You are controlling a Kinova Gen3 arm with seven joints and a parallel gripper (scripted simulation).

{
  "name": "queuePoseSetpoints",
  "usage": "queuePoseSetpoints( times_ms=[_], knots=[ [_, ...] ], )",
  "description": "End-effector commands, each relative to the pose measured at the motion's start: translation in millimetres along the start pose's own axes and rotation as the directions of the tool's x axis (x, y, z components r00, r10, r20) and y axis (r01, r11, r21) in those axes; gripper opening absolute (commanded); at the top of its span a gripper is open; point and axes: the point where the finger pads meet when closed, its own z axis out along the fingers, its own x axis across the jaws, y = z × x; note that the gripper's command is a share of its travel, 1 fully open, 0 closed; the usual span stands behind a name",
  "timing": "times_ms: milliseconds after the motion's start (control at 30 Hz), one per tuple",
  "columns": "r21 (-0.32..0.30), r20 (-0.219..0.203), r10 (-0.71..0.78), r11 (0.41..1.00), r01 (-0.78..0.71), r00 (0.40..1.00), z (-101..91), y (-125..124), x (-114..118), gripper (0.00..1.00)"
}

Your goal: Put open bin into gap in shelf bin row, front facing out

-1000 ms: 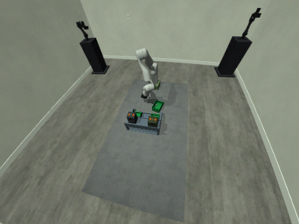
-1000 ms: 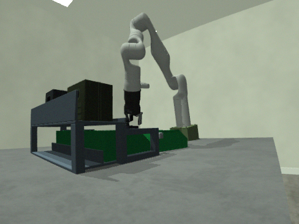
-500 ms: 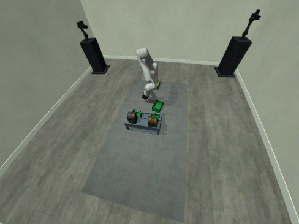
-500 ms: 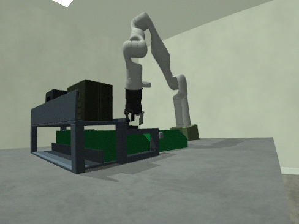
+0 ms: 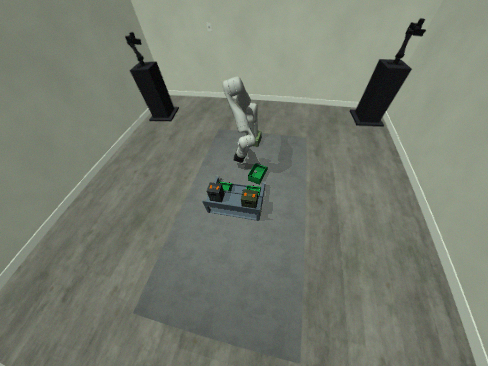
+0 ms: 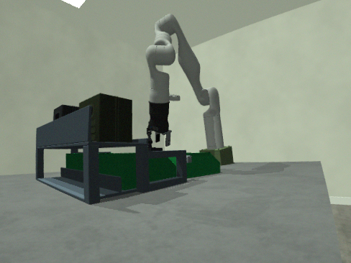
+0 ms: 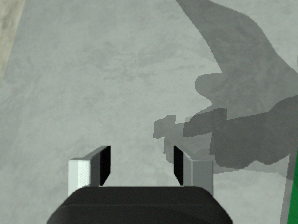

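Pincer wide open, nothing between its fingers — pointing down over the grey table, near the shelf. Green open bin sits on the table just behind the shelf's right end — not in the row.

I'm working in a bare test room: pale walls, wood-plank floor. Two pedestals with small black arms stand at 11 and 1 o'clock. A grey table fills the middle.

Gripper open, pointing down beside shelf; green bins behind.
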Motion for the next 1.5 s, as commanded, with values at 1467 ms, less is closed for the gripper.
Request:
queuePoseSetpoints(
  times_ms=[1467],
  knots=[
    [-0.098,-0.105,0.076,0.991,-0.087,0.992,-34.0,17.4,57.7,1.0]
  ],
)
